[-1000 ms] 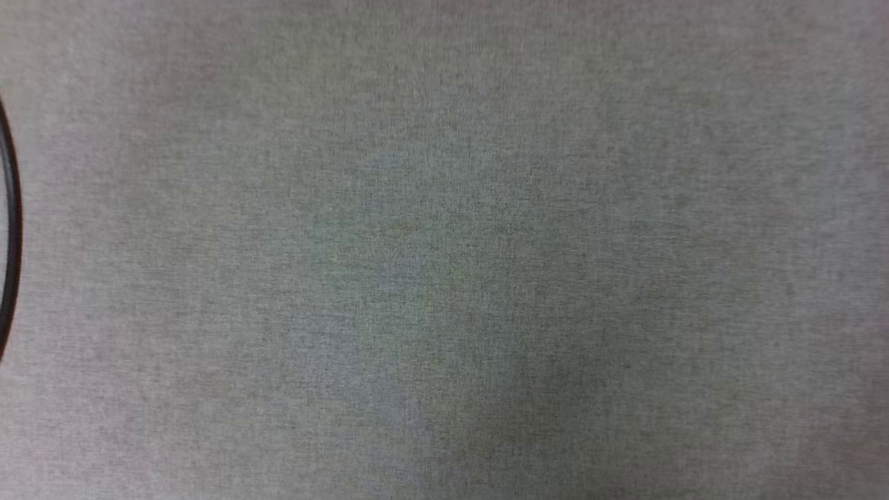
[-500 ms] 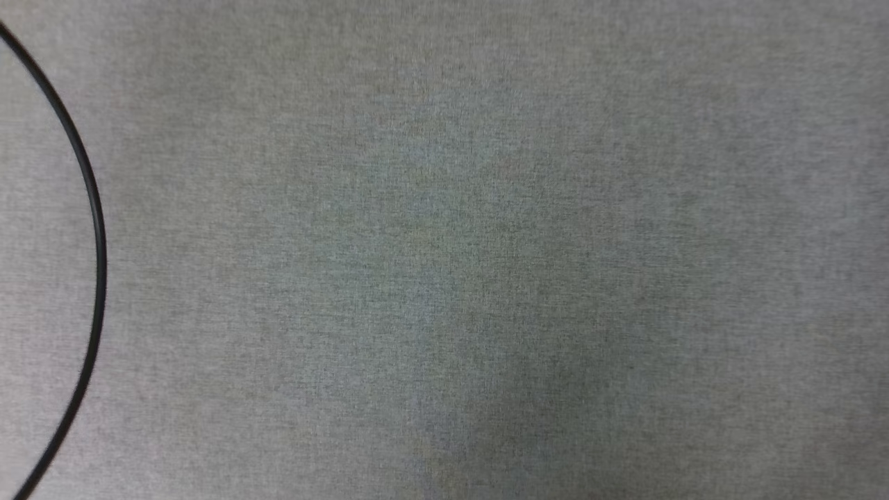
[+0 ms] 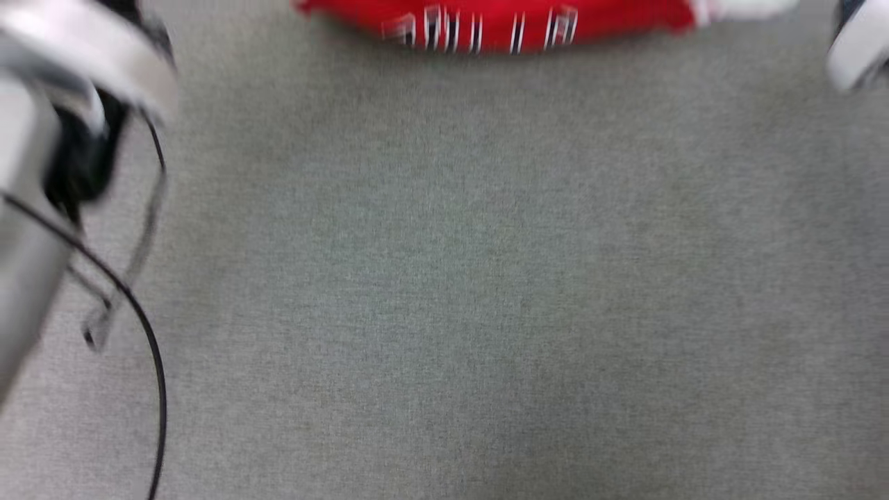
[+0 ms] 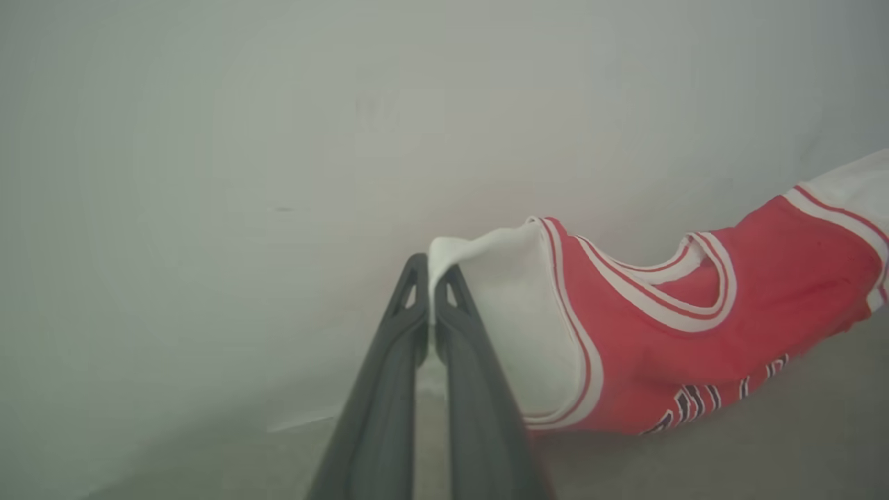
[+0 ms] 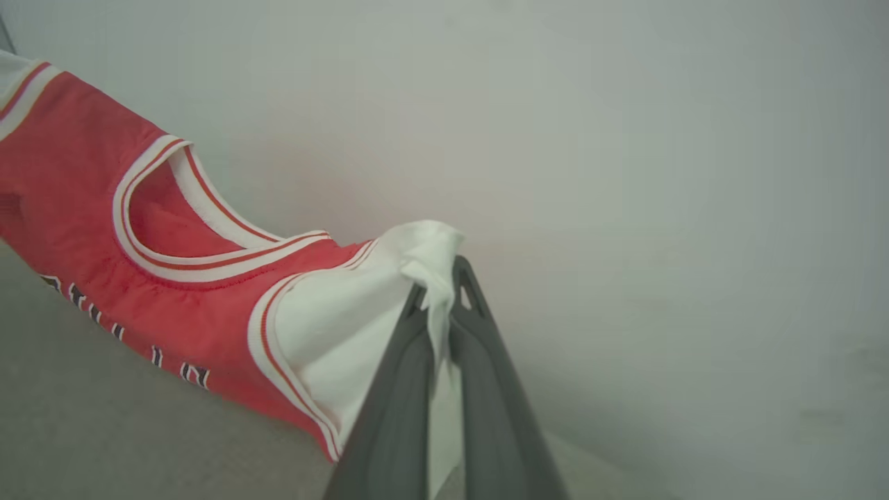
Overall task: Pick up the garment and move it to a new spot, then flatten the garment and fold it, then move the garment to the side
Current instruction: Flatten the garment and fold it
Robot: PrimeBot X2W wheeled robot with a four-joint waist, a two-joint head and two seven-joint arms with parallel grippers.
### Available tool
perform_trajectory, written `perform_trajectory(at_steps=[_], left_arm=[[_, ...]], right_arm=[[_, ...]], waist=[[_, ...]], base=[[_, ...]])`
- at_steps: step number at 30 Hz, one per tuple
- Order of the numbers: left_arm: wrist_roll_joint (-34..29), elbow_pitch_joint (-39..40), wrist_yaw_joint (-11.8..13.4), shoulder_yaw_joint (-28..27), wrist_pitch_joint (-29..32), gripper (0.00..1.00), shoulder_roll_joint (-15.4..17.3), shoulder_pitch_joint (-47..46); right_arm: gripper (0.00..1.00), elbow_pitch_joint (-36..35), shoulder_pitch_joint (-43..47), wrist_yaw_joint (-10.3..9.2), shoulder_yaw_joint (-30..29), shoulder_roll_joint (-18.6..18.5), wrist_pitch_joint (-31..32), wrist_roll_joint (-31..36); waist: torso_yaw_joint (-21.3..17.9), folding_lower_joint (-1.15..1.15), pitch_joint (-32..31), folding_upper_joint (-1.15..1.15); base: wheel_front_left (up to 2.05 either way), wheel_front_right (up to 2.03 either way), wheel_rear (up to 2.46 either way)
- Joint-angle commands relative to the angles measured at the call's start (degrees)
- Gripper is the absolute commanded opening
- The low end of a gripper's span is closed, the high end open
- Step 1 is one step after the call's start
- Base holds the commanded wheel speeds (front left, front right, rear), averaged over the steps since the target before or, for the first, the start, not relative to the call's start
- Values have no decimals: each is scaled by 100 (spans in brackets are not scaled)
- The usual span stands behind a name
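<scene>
Head view: you see the garment at the top edge, red with black, white-outlined lettering, at the far side of the grey cloth surface. Note that this view is blurred. A pale arm casing occupies the left edge, with a black cable looping just beside it. A second pale arm part sits at the top right corner.

Left wrist view: check the left gripper. Its two dark fingers are pressed together and pinch the edge of a white sleeve. From that pinch the red body runs off to the right, with the striped neckline gaping open. The lettered chest sags down to the grey surface. A pale wall stands behind.

Right wrist view: check the right gripper. Its fingers are clamped on the second white sleeve, and a strip of white fabric is bunched between them. The red body runs off to the left, and its lettered part meets the grey surface.

You therefore have the garment held at both sleeves and strung between the two grippers, sagging in the middle.
</scene>
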State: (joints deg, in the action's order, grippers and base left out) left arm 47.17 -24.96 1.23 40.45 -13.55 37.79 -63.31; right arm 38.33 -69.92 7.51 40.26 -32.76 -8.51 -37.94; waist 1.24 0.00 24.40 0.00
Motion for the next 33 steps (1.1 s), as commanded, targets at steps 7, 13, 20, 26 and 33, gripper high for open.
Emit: perform_trajectory(at_steps=[7,13,20,26,33], left_arm=[[444,951,631,-59,-117,0,367,2151],[825,1383,932,-100,-146,0,461,3629],[1059,1418,1000,-294,-172,0,468,4774],[1050,1369,1018,-509,-175,0,414,5560],[1215,1477,1052,-830,-176,0,263,6520]], right_arm=[[0,-325,1649,-5,174,-11,-94,-241],[0,-500,2910,-5,183,-42,-88,-428],[0,-549,3975,-5,89,-103,-139,-634],[0,-586,4869,-5,-171,-175,-117,-739],[0,-725,5778,-5,-499,-256,-22,-727]], waist=[[-133,0,-795,0],[-182,0,-1263,0],[-235,0,-1684,0],[-235,0,-2022,0],[-267,0,-2316,0]], base=[[0,0,0],[0,0,0],[0,0,0],[0,0,0],[0,0,0]])
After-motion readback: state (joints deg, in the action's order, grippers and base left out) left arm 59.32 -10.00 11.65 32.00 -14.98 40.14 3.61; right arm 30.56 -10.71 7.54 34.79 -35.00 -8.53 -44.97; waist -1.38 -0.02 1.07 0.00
